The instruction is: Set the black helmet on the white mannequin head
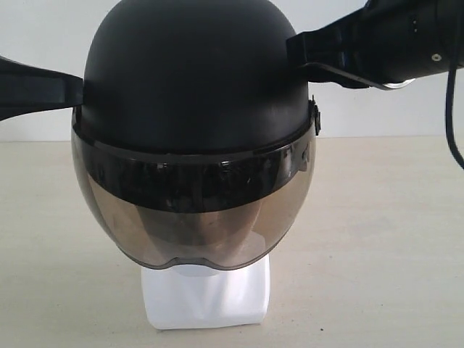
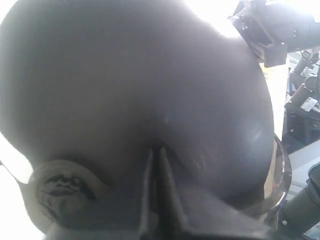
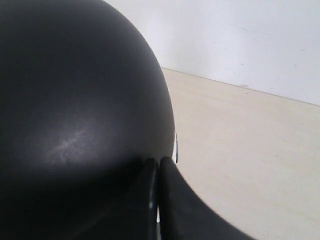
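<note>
Exterior view, black helmet [image 1: 192, 80] over white mannequin head [image 1: 206, 297], pale table [image 1: 377, 254]

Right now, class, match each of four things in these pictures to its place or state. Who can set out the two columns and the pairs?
Column one
1 black helmet
2 white mannequin head
3 left gripper
4 right gripper

Column two
A mostly hidden; only the neck base shows
B jaws shut, against the shell on the exterior view's right
C seated over the head
D jaws shut, against the shell on the exterior view's left

Pairs: 1-C, 2-A, 3-D, 4-B
</note>
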`<state>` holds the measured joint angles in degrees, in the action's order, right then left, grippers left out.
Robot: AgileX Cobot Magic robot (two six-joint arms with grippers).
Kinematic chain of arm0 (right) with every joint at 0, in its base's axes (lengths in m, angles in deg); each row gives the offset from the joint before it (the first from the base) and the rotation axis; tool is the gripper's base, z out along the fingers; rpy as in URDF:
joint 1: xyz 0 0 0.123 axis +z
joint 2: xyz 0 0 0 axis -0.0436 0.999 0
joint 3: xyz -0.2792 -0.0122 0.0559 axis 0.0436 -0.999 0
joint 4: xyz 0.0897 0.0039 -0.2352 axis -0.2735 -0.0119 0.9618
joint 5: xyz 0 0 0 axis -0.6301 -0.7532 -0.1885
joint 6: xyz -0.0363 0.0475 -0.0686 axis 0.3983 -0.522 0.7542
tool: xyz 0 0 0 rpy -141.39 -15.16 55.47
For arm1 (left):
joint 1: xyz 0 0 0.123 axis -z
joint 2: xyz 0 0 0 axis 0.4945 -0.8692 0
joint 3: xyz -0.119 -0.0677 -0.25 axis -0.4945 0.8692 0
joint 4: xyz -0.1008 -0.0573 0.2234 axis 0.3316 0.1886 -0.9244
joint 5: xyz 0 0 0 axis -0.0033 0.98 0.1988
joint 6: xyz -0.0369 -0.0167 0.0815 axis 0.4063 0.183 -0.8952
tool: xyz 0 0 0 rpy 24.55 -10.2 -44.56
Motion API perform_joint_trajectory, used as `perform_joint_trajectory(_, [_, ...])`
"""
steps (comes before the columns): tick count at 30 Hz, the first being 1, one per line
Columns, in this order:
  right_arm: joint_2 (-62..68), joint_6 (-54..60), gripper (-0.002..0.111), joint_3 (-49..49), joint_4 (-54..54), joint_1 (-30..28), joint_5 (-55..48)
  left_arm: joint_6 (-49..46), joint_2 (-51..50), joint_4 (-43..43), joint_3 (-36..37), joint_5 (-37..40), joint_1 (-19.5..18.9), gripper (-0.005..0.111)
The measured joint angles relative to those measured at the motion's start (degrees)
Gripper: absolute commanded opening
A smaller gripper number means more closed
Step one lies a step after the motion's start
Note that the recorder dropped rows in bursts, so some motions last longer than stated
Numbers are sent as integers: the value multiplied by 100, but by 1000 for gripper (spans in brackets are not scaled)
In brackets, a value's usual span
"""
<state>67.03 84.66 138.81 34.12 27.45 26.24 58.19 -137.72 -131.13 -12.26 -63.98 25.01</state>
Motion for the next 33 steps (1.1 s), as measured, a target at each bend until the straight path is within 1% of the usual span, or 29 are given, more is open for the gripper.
perform_joint_trajectory(9, [-94, 0, 0, 0, 0, 11, -45, 55, 99, -11, 15, 0, 0, 4])
perform_joint_trajectory(18, [-1300, -144, 0, 0, 469, 22, -395, -13, 808, -37, -178, -99, 0, 4])
perform_joint_trajectory(20, [-1524, -245, 0, 0, 685, 22, -553, -13, 965, -37, -189, 51, 0, 4])
perform_joint_trajectory(23, [-1934, -549, 0, 0, 1152, 22, -1006, -13, 1307, -60, -189, 751, 0, 4])
perform_joint_trajectory(27, [-2731, -1128, 0, -237, 1876, 22, -1386, 181, 2042, -77, -106, 2458, 0, 4])
perform_joint_trajectory(29, [-3282, -1462, 0, -495, 2213, 22, -1386, 241, 2605, -77, 93, 3364, 0, 4])
perform_joint_trajectory(31, [-3841, -1746, 0, -820, 2432, 22, -1398, 286, 3095, -67, 403, 4025, 0, 4])
perform_joint_trajectory(33, [-4475, -1962, 0, -1225, 2554, 22, -1366, 368, 3598, -67, 742, 4531, 0, 4])
